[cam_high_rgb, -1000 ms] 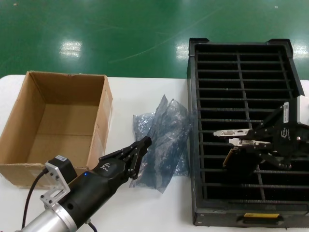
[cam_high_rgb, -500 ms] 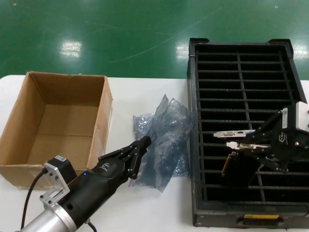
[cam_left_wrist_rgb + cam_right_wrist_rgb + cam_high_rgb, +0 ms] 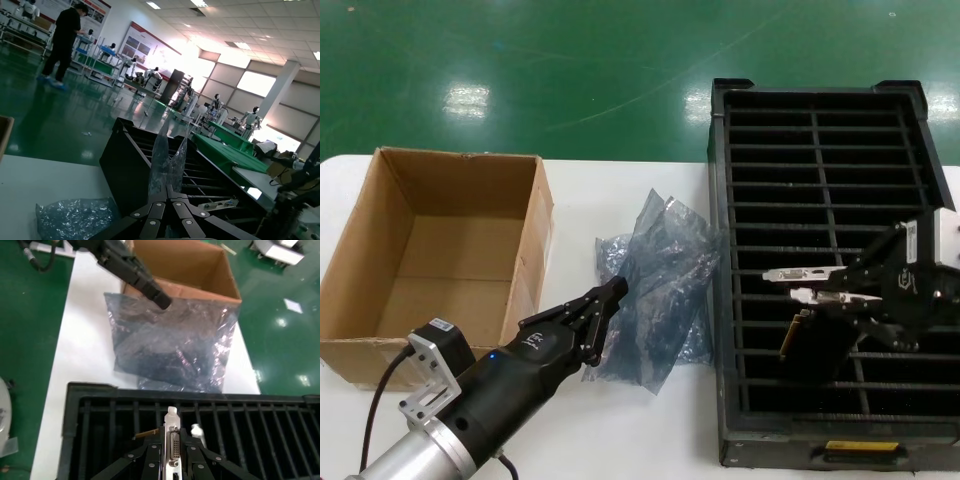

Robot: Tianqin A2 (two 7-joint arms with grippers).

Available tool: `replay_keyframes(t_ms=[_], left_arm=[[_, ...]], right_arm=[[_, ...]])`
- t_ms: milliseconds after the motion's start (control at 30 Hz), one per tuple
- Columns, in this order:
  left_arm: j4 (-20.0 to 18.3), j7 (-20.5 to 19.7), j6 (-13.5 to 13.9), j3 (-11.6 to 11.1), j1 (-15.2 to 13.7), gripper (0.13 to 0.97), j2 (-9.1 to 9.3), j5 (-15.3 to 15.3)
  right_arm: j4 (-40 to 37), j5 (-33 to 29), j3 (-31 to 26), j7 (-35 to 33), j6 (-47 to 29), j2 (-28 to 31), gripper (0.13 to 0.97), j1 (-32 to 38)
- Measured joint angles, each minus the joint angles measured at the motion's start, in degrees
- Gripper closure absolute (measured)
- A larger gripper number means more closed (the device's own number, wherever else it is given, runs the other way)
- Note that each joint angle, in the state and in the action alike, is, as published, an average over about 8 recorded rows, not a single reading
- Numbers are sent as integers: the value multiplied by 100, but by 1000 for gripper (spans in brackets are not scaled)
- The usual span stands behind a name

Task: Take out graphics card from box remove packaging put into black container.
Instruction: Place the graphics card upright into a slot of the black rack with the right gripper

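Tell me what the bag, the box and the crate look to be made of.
Bag: thin translucent grey-blue plastic film, glossy, by its crinkles and glints. Box: brown corrugated cardboard, matte, with plain walls and raw edges. Crate: probably moulded black plastic, dull, with thin uniform slats.

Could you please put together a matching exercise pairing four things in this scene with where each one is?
1. graphics card
2. packaging
3. box
4. left claw

A. pinching the bag's edge
B. open-topped, on the table's left side
C. held over the black container by the right claw
D. crumpled between carton and crate

Pairs: 1-C, 2-D, 3-B, 4-A
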Motion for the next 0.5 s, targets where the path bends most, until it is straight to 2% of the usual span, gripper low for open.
replay_keyframes(t_ms=[500], left_arm=[[50,70,31,-52,15,959,59,61]], right_arm=[[-173,54,-85,-198,-41,-78,909,58]])
